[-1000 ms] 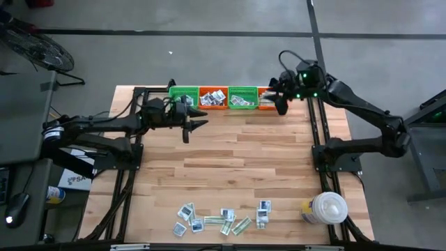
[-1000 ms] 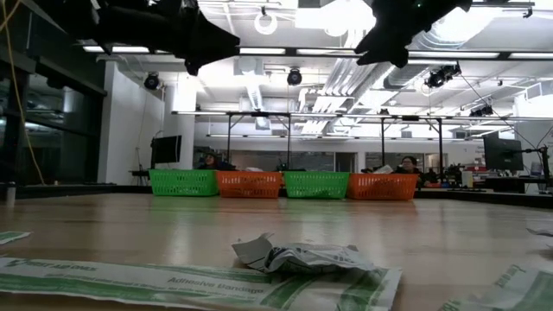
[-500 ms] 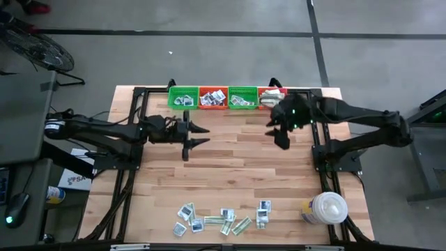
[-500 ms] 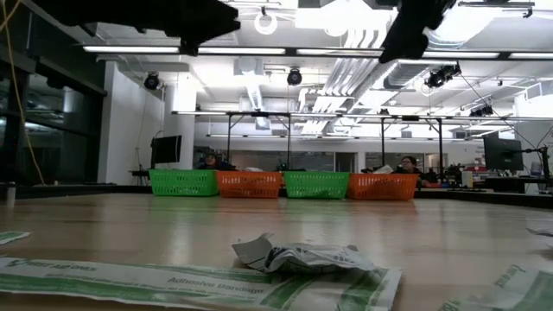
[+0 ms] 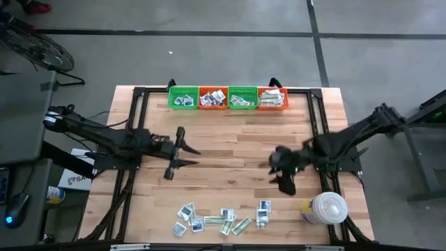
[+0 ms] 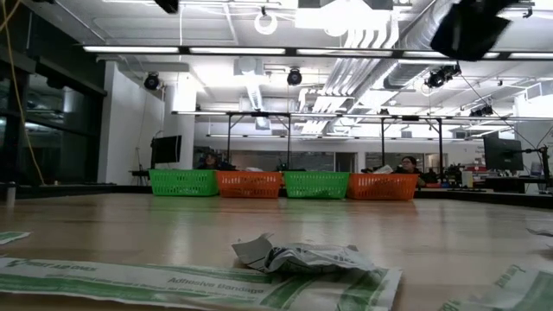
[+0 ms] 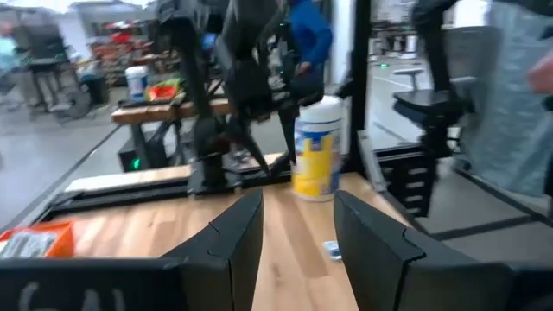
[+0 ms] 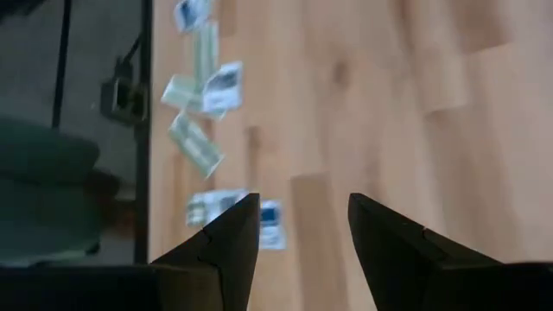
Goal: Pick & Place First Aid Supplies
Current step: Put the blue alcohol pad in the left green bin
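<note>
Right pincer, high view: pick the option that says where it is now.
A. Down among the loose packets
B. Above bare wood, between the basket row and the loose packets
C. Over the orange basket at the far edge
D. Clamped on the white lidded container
B: the right pincer hangs open and empty over bare table, short of the loose packets, beside the white container.

White lidded container (image 5: 328, 208), four baskets (image 5: 228, 97)

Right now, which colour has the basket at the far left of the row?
Green; the leftmost basket shows best in the high view.
</note>
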`<state>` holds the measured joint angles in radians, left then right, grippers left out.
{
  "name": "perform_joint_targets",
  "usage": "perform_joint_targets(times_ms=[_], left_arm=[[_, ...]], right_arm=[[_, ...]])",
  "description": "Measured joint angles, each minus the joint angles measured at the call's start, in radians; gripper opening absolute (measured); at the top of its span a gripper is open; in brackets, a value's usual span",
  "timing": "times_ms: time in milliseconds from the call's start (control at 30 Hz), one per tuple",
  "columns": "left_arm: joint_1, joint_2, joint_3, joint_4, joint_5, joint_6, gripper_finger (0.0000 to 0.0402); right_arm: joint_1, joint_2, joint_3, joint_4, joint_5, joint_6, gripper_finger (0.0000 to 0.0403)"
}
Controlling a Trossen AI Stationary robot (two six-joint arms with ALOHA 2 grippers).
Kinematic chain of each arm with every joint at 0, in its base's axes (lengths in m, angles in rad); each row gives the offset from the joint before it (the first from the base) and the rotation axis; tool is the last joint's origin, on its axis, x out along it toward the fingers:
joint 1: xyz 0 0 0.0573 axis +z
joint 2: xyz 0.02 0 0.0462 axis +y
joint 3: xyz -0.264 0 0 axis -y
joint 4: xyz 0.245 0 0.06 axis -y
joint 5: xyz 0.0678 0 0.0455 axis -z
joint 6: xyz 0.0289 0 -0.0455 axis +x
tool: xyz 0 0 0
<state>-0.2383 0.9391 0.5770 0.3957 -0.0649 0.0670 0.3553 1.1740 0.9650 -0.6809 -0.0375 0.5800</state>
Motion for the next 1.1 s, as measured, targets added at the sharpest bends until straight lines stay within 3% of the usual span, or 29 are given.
perform_joint_targets(times_ms=[200,433,667,900,1100], left_arm=[[-0.142,-0.112,0.000,-0.106,-0.167,0.042,0.0140],[-0.259,-0.156,0.000,-0.198,-0.311,0.042,0.0140],[-0.319,-0.156,0.000,-0.223,-0.373,0.008,0.0140],[-0.334,-0.156,0.000,-0.221,-0.392,0.003,0.0140],[-0.333,-0.156,0.000,-0.237,-0.393,0.004,0.0140]], right_arm=[[0.167,0.117,-0.062,0.149,0.058,0.050,0.0171],[0.229,0.324,-0.065,0.201,0.063,-0.017,0.0171],[0.229,0.487,-0.066,0.255,0.052,-0.039,0.0171],[0.254,0.540,-0.065,0.292,0.024,0.024,0.0171],[0.298,0.552,-0.065,0.269,0.140,0.049,0.0171]])
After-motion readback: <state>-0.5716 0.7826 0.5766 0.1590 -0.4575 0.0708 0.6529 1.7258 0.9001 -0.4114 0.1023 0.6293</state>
